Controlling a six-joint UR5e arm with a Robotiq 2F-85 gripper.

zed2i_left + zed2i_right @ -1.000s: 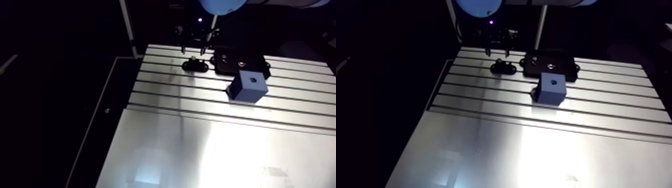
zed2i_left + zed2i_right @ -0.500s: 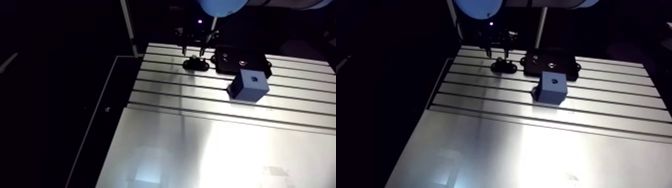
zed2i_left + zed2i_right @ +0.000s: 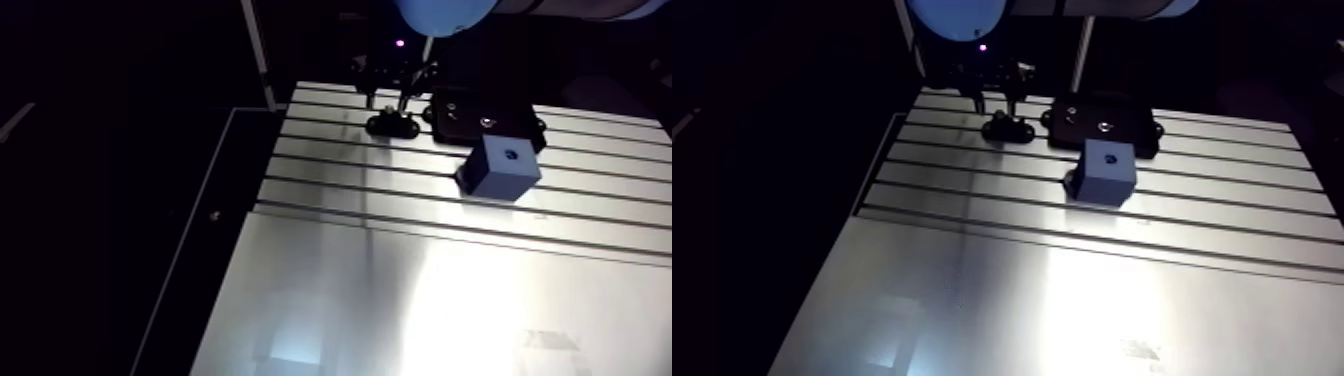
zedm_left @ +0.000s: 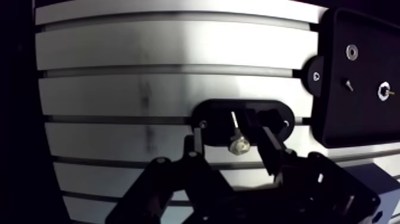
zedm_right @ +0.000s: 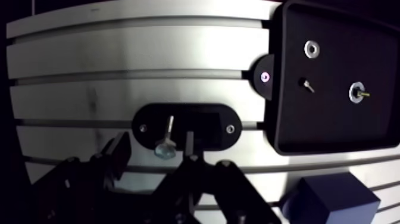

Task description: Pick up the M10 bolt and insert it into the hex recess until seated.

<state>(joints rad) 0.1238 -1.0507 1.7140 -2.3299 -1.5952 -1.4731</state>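
Straddling the M10 bolt on its black holder, the pincer stood spread apart, evidently positioned for gripping.

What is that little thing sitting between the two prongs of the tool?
A bolt, resting on a small black holder on the slotted table. The tool has its fingers open on either side, clear of it. The wrist view shows this.
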